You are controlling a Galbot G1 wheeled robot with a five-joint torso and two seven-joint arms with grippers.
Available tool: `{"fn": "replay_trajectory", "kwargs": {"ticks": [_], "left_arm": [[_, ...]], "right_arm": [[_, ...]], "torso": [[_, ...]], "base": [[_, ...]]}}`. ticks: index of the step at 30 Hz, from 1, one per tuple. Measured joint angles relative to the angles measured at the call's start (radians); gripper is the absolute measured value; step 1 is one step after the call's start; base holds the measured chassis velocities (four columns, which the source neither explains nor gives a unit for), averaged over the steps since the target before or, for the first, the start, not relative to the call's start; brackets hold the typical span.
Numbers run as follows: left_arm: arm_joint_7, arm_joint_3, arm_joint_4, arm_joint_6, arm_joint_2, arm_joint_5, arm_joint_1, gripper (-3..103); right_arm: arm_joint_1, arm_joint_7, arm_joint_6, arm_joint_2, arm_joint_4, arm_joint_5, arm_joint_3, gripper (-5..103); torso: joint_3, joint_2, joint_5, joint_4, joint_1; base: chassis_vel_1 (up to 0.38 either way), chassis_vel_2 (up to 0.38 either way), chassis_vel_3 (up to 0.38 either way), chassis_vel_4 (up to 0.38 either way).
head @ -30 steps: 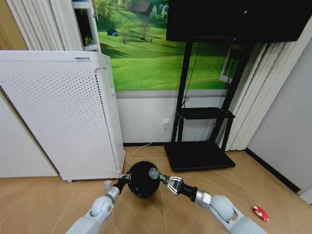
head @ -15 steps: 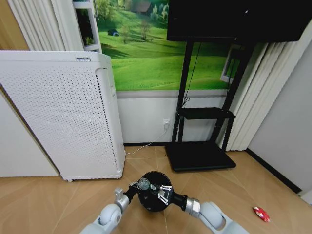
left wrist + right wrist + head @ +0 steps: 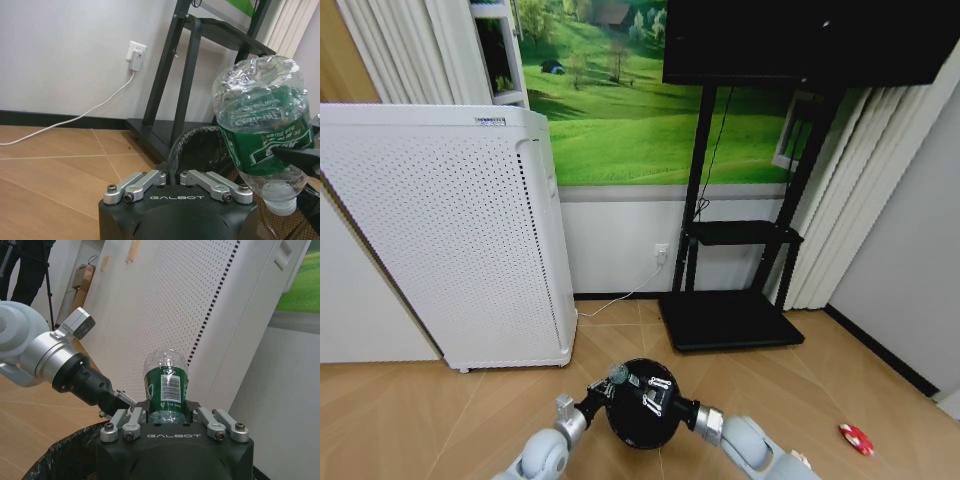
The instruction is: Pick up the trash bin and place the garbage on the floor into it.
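The black trash bin point(image 3: 642, 420) hangs just above the floor point(image 3: 410, 420) in front of me, tilted with its mouth toward my camera. My left gripper point(image 3: 599, 391) is shut on its rim point(image 3: 200, 134), as the left wrist view shows at the left gripper point(image 3: 172, 174). My right gripper point(image 3: 628, 381) is opening on the garbage, a small clear bottle with a green label point(image 3: 166, 382), and holds it over the bin's mouth point(image 3: 65, 460). That bottle point(image 3: 260, 125) is tipped cap-down above the black liner. A small red wrapper point(image 3: 854, 438) lies on the floor far right.
A tall white perforated appliance point(image 3: 450, 240) stands close on the left. A black TV stand point(image 3: 730, 320) with a flat base sits against the back wall, a white cable point(image 3: 75, 120) running to a wall socket. Open floor lies to the right.
My left arm has drawn the bin nearer to me and a little to the right. The right gripper has lowered the bottle a little over the bin's mouth.
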Motion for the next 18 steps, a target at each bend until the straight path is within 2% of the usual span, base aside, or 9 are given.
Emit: {"fn": "replay_trajectory", "kwargs": {"ticks": [1,2,6,8,9,11,13,16,18], "left_arm": [[0.0,-0.007,-0.002,0.0,0.0,0.0,0.004,7],[0.0,-0.021,-0.005,0.0,-0.001,0.0,0.013,7],[0.0,-0.051,-0.012,-0.001,-0.001,-0.002,0.033,7],[0.0,-0.086,-0.02,-0.003,-0.001,-0.006,0.058,7],[0.0,-0.086,-0.02,-0.003,-0.001,-0.006,0.058,7],[-0.004,-0.139,-0.031,-0.003,-0.01,-0.012,0.092,7],[-0.008,-0.159,-0.035,-0.003,-0.014,-0.017,0.104,7],[-0.028,-0.28,-0.053,0.001,-0.056,-0.017,0.158,7],[-0.036,-0.326,-0.063,0.002,-0.07,-0.021,0.178,7]], "right_arm": [[-0.001,0.0,-0.001,0.0,0.0,0.0,0.002,37],[-0.003,-0.001,-0.001,-0.001,0.0,0.0,0.005,47],[-0.008,0.009,-0.003,-0.001,0.008,0.002,0.011,58],[-0.015,0.033,-0.008,-0.001,0.023,0.009,0.023,70],[-0.015,0.033,-0.008,-0.001,0.023,0.009,0.023,70],[-0.027,0.062,-0.018,0.005,0.043,0.013,0.058,80],[-0.033,0.081,-0.022,0.008,0.05,0.014,0.07,80],[-0.074,0.166,-0.053,0.012,0.078,0.011,0.15,95],[-0.092,0.184,-0.058,0.013,0.082,0.01,0.179,99]], "torso": [[0.0,0.0,0.0,-0.0001,0.0],[0.0,0.0,0.0001,-0.0001,0.0],[0.0,0.0,0.0001,0.0,0.0],[0.0,0.0,0.0,-0.0001,0.0],[0.0,0.0,0.0,-0.0001,0.0],[0.0,0.0,0.0,-0.0001,0.0],[0.0,0.0,-0.0001,0.0,0.0],[0.0,0.0,-0.0002,0.0,0.0],[0.0,0.0,0.0,-0.0001,0.0]], "base": [[0.0,0.0,0.0,0.0],[0.0,0.0,0.0,0.0],[0.0,0.0,0.0,0.0],[0.0,0.0,0.0,0.0],[0.0,0.0,0.0,0.0],[0.0,0.0,0.0,0.0],[0.0,0.0,0.0,0.0],[0.0,0.0,0.0,0.0],[0.0,0.0,0.0,0.0]]}}
